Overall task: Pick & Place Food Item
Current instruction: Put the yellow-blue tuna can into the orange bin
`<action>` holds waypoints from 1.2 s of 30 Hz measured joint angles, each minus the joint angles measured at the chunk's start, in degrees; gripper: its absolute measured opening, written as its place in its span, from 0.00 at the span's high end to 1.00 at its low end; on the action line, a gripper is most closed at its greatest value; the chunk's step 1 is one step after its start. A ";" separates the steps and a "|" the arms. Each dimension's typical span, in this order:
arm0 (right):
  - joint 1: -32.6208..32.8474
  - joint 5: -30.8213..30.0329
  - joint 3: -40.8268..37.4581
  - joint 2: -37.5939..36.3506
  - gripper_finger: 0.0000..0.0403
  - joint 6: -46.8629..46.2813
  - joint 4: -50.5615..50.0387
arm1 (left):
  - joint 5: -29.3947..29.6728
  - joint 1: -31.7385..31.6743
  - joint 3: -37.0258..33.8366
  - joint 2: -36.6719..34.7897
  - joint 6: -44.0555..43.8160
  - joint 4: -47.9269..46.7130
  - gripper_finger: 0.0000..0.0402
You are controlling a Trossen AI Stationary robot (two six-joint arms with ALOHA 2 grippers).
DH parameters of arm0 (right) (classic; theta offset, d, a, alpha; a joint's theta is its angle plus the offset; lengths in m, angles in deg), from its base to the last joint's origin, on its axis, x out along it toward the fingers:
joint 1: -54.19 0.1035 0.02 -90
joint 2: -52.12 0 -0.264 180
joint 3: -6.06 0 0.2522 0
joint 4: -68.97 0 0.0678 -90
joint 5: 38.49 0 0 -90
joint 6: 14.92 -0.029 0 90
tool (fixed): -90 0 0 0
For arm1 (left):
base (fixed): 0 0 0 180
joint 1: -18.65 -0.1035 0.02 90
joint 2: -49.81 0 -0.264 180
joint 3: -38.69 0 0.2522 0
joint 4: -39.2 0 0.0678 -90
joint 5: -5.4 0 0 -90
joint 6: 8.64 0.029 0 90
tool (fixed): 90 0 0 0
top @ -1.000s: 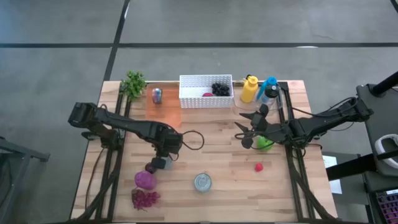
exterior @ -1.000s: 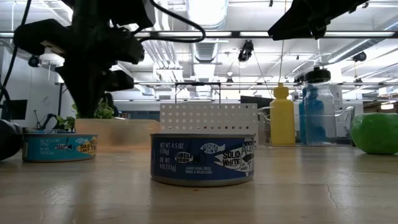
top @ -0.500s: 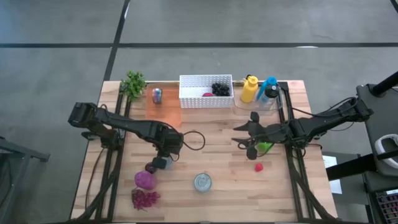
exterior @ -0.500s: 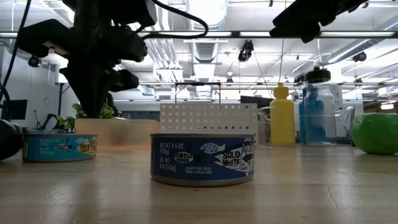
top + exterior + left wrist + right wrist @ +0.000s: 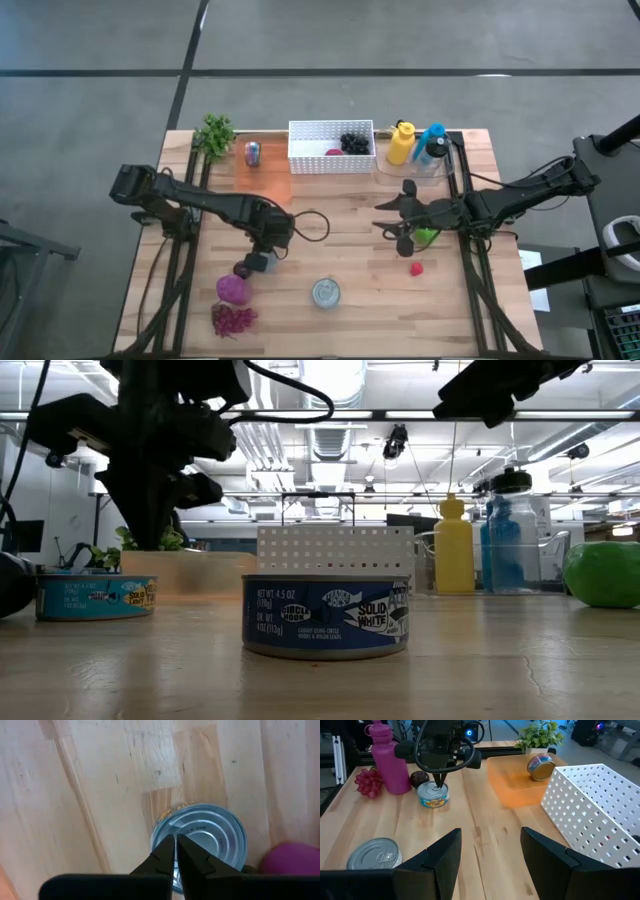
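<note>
Below, the left gripper [image 5: 175,840], jaws closed, an upright tuna can [image 5: 200,840]; right gripper [image 5: 490,851] open.

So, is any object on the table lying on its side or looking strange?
Yes, one. The small can on the orange mat, beside the white basket, lies on its side, while the two tuna cans stand flat. Nothing looks spilled or damaged.

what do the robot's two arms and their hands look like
Both arms are dark, slim and jointed. A black cable loops off the left arm by its wrist. The left hand ends in two narrow, pointed black fingers; the right hand has broad, flat, angular black ones.
</note>
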 joint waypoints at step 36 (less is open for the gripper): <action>0.00 -0.44 0.04 0.00 0.51 2.10 0.42 | 4.60 -0.07 -4.78 0.00 4.20 8.20 0.94</action>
